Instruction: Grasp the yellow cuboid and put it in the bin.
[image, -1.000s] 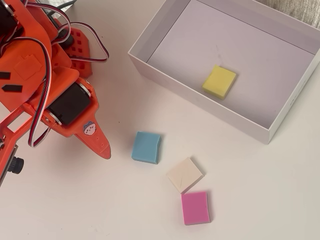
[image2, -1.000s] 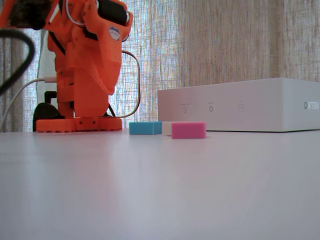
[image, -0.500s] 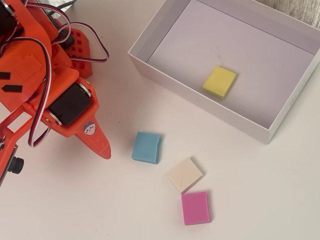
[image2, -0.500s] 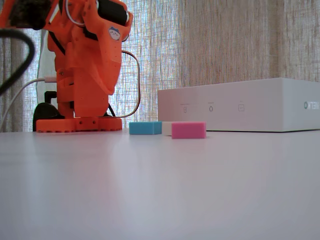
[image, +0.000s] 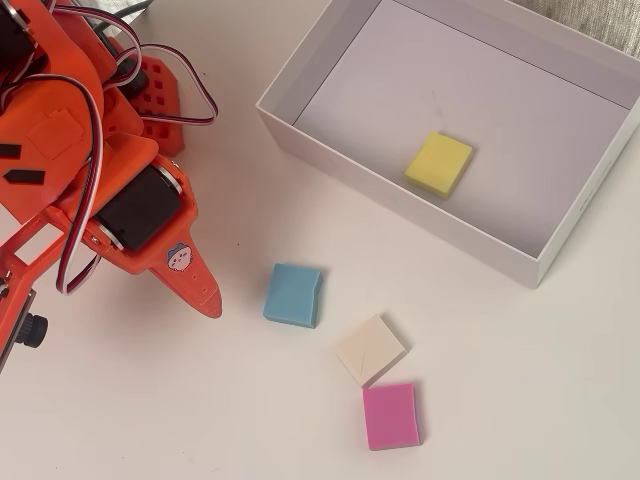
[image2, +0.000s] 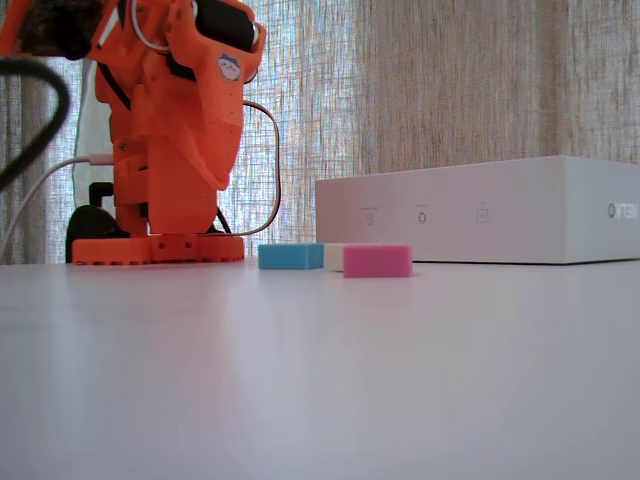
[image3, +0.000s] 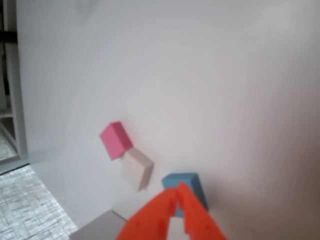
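The yellow cuboid (image: 439, 164) lies flat on the floor of the bin (image: 390, 192), near its middle, in the overhead view. In the fixed view the bin (image2: 480, 215) shows only its white side wall, which hides the cuboid. My orange gripper (image: 212, 305) is shut with nothing in it. It hangs over the bare table left of the blue block (image: 293, 295), well clear of the bin. The wrist view shows the gripper (image3: 177, 192) with its two fingers pressed together, just in front of the blue block (image3: 192, 184).
A cream block (image: 371, 349) and a pink block (image: 390, 416) lie on the table below the bin, right of the blue one. The arm's orange base (image2: 158, 248) and cables stand at the left. A curtain hangs behind.
The folded arm has not moved in the fixed view. The blocks and the bin have not moved.
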